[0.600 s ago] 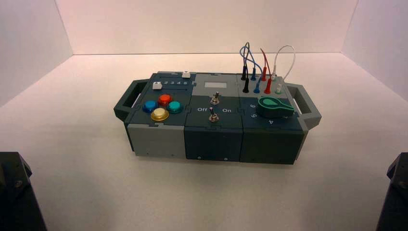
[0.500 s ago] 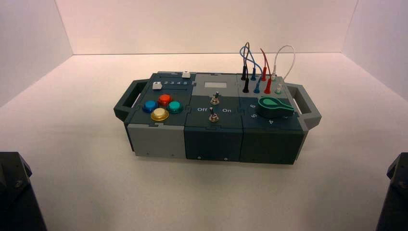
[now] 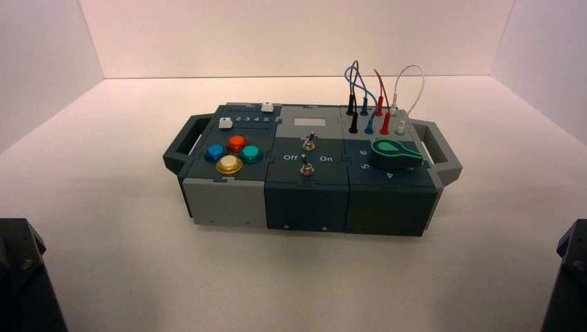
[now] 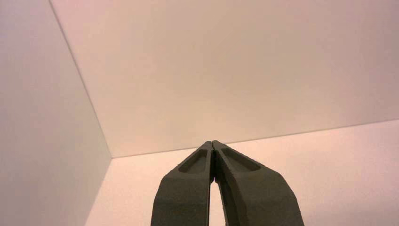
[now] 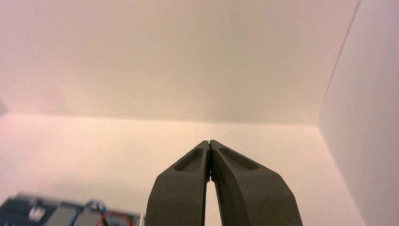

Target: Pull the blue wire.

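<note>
Box (image 3: 307,200) standing well ahead of us, blue wire (image 3: 377,102) looping above its far right part, both plugs seated, its strand crossing black wire (image 3: 357,72) and growing hard to trace there. Left gripper (image 4: 211,143) and right gripper (image 5: 209,143) hovering apart from box, each with fingertips together, gripping nothing. High view cutting off both arms; right wrist view cropping box, blurring wires.

Left pincer (image 4: 212,146): matte dark grey, wedge-shaped fingers tapering to narrow tips, an oval hollow near each tip. Right pincer (image 5: 210,146): same build and colour. Arm housings (image 3: 26,277) black, with angular, chamfered edges; round screw visible on the left one.
</note>
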Controlling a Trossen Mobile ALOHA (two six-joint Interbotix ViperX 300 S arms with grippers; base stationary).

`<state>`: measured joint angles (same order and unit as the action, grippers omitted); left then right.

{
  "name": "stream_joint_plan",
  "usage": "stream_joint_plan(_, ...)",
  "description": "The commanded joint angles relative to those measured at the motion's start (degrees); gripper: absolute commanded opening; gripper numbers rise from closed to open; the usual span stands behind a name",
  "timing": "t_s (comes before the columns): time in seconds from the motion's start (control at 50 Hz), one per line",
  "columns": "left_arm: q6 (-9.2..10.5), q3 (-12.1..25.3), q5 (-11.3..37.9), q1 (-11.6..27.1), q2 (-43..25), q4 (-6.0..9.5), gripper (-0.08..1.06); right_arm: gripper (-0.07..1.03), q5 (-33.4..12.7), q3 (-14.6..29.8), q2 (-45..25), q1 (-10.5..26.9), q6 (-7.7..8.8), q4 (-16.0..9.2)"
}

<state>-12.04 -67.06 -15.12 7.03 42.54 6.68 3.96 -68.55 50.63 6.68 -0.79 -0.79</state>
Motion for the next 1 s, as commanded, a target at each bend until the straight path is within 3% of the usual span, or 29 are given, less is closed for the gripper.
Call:
stream_joint_plan(0.02,0.09,4.04,7.03,3.08,-0.79,0.00,-0.03,-0.02,-7.82,4.57,-0.70,1.85,-0.09,-0.18)
stream_joint_plan(0.2,0.88,10.28,22.85,8.00,-4.22,0.70,-0.03,-0.02,-21.88,9.32,-0.62,6.24,-0.53,-0.79)
stream_joint_plan(0.42,4.31,16.70,36.30,13.45,-7.03,2.81,-0.03,-0.02,-35.51,13.36,-0.70,7.47,-0.62,-6.33)
stream_joint_plan(0.74,6.50,20.74,44.47,20.48,-8.35,4.13,-0.03,-0.02,-48.34,15.03,-2.29,8.35,0.09,-7.38)
stream_joint_plan(0.92,6.50,23.12,51.50,24.26,-9.93,4.48,-0.03,0.02,-50.62,14.85,-2.81,13.18,0.09,-7.38)
stream_joint_plan(1.0,6.59,24.08,54.32,25.49,-11.07,5.98,-0.03,0.11,-50.89,14.85,-3.69,13.62,-0.09,-7.38)
